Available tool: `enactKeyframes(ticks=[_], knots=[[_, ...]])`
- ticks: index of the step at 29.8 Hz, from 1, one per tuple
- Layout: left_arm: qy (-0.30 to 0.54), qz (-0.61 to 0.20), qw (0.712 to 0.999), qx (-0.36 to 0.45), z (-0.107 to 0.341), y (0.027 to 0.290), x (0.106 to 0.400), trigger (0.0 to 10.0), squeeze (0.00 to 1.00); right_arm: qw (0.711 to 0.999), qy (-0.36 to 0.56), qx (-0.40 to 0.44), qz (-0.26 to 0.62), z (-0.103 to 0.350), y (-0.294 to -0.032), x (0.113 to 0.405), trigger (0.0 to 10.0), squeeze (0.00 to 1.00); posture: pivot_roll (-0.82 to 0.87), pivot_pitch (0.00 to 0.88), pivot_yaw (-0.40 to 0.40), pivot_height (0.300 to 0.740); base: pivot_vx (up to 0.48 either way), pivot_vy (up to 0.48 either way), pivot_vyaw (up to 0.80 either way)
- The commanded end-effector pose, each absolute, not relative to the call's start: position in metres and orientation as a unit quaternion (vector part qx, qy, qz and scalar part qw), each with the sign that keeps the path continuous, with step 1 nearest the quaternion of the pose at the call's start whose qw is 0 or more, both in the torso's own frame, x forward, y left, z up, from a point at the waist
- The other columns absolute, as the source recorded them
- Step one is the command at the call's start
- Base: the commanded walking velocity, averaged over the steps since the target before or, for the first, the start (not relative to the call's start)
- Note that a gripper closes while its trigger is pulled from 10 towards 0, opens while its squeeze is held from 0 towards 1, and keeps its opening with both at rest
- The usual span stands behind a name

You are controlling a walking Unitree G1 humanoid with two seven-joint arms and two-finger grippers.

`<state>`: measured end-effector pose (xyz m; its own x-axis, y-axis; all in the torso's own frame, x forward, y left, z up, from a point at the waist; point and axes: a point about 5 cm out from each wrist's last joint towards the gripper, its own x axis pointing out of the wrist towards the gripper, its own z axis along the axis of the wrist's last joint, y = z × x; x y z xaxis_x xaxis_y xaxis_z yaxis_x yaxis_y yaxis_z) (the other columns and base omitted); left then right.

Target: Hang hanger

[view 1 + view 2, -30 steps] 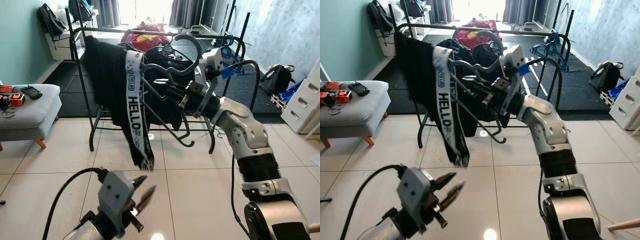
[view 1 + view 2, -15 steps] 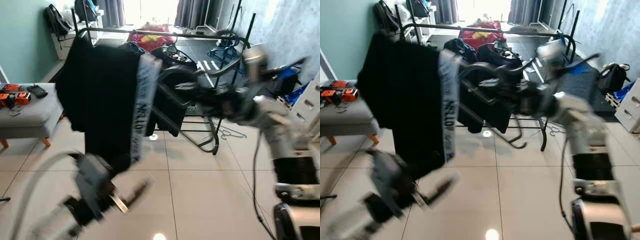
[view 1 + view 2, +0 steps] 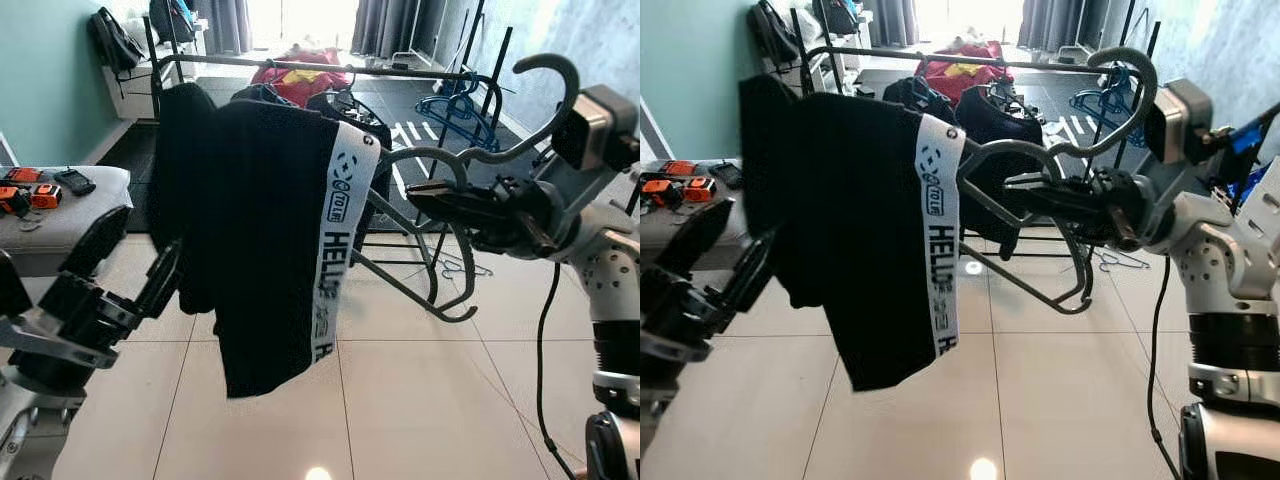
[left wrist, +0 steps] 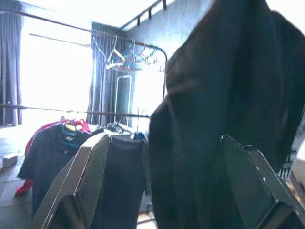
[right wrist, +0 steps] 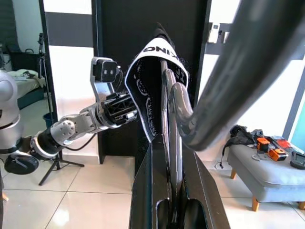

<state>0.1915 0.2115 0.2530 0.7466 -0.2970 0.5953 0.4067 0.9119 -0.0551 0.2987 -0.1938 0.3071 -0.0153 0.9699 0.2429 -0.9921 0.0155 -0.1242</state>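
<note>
My right gripper [image 3: 425, 198] is shut on a grey hanger [image 3: 402, 281], held level in front of me with its hook [image 3: 548, 66] curling up at the right. A black garment [image 3: 260, 230] with a white "HELLO" waistband [image 3: 333, 250] hangs off the hanger's left end. The right wrist view has both fingers [image 5: 147, 191] clamped on the hanger's bars [image 5: 172, 119]. My left gripper [image 3: 130, 258] is open at the lower left, just beside the garment's left edge; its wrist view looks past two spread fingers [image 4: 90, 176] at dark cloth [image 4: 214, 119]. The black clothes rack [image 3: 300, 66] stands behind.
Dark clothes hang on the rack [image 3: 990, 115] and red ones lie beyond it [image 3: 295, 78]. A grey padded seat [image 3: 45, 215] with orange items stands at the left. Blue hangers [image 3: 455, 102] hang at the back right, white drawers [image 3: 1265, 215] stand far right. Tiled floor [image 3: 400, 400] lies below.
The view has shifted. My right arm has swung the hanger to the right, and its hook stands high. My left gripper has risen from low centre to beside the garment.
</note>
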Motion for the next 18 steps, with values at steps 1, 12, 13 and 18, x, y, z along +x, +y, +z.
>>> enactKeyframes(ticks=[1, 12, 13, 18], knots=[[-0.326, -0.187, 0.918, -0.129, 0.2566, 0.2152, 0.1863, 10.0, 1.0, 0.686, -0.134, 0.04, 0.714, 0.313, -0.1979, 0.2938, 10.0, 0.0, -0.02, 0.0, -0.043, 0.74, 0.0, 0.0, 0.0], [-0.329, -0.205, 0.904, -0.18, 0.2566, 0.2163, 0.1871, 3.7, 1.0, 0.674, -0.137, 0.042, 0.725, 0.3157, -0.2002, 0.2903, 10.0, 0.0, -0.02, 0.0, -0.036, 0.74, 0.0, 0.0, 0.0], [-0.327, -0.208, 0.903, -0.185, 0.2564, 0.2165, 0.1873, 3.7, 1.0, 0.673, -0.138, 0.043, 0.725, 0.3161, -0.2002, 0.2898, 10.0, 0.0, -0.02, 0.0, -0.036, 0.74, 0.0, 0.0, 0.0], [-0.329, -0.221, 0.896, -0.201, 0.2572, 0.2143, 0.1867, 0.0, 1.0, 0.67, -0.142, 0.044, 0.727, 0.3187, -0.2001, 0.2885, 10.0, 0.0, -0.02, 0.0, -0.036, 0.74, 0.0, 0.0, 0.0]])
